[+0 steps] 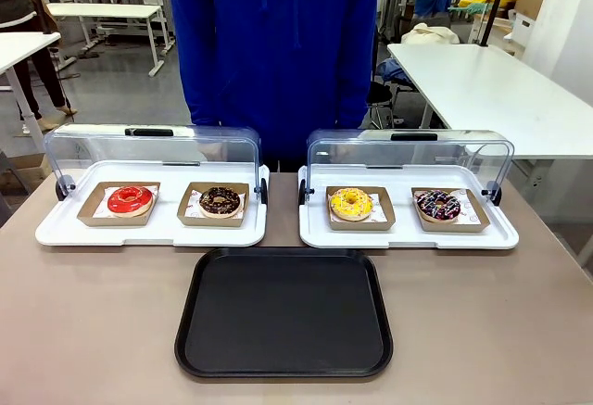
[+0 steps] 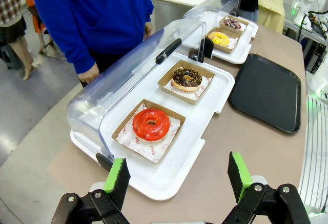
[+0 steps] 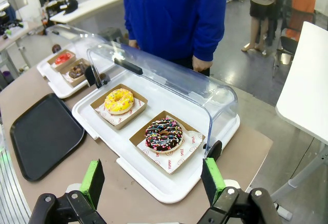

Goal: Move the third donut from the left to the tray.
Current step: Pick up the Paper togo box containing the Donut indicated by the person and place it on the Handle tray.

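Left fingers (image 2: 117, 182) spread wide, holding nothing, above bench (image 2: 246, 137) near red donut (image 2: 151, 124); right fingers (image 3: 212, 179) likewise, near sprinkled chocolate donut (image 3: 164, 134).

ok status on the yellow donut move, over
Left gripper open, right gripper open, both empty. Yellow-glazed ring donut in square brown cardboard holder on the white tray. Clear domed lid raised behind it; flat black plastic tray in front.

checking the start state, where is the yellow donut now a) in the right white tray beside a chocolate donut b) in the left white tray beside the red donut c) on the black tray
a: the yellow donut sits in the right white tray, next to the sprinkled chocolate donut.
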Available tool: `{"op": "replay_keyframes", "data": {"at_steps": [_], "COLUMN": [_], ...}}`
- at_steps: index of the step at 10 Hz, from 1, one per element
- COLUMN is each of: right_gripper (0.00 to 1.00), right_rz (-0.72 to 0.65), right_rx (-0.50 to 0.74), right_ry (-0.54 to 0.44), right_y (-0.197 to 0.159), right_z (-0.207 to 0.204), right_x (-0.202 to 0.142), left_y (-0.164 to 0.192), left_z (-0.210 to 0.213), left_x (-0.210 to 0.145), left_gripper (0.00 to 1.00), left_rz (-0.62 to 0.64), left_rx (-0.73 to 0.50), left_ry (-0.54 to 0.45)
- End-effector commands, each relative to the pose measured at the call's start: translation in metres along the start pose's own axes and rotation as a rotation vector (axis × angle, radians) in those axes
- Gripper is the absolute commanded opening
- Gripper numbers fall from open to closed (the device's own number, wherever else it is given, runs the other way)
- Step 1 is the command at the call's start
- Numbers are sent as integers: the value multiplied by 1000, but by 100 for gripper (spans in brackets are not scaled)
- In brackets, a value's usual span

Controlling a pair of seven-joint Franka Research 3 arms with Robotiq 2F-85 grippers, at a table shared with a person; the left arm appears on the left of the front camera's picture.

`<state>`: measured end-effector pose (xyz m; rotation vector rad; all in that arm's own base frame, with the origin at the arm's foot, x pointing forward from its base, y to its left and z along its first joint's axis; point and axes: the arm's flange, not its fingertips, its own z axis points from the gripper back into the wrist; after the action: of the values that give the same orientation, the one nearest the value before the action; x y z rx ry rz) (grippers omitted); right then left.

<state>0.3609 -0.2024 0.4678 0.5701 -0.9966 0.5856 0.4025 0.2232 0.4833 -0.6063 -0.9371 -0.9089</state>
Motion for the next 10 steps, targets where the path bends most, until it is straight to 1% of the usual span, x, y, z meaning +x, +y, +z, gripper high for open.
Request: {"op": "replay_keyframes", "data": {"at_steps": [1,10], "right_gripper": [100,100], "right_rz": [24,24], "right_rx": [1,1], "right_ry": [-30,-30], "right_y": [-3,-3], "right_z": [-1,-1], "right_x": [2,2], "left_y": [-2,-2], "left_z": [1,1], "left_x": [2,2], "left_gripper": [100,100], "left_rz": [4,4], "left_rx": [-8,-8], "left_ry": [2,2]}}
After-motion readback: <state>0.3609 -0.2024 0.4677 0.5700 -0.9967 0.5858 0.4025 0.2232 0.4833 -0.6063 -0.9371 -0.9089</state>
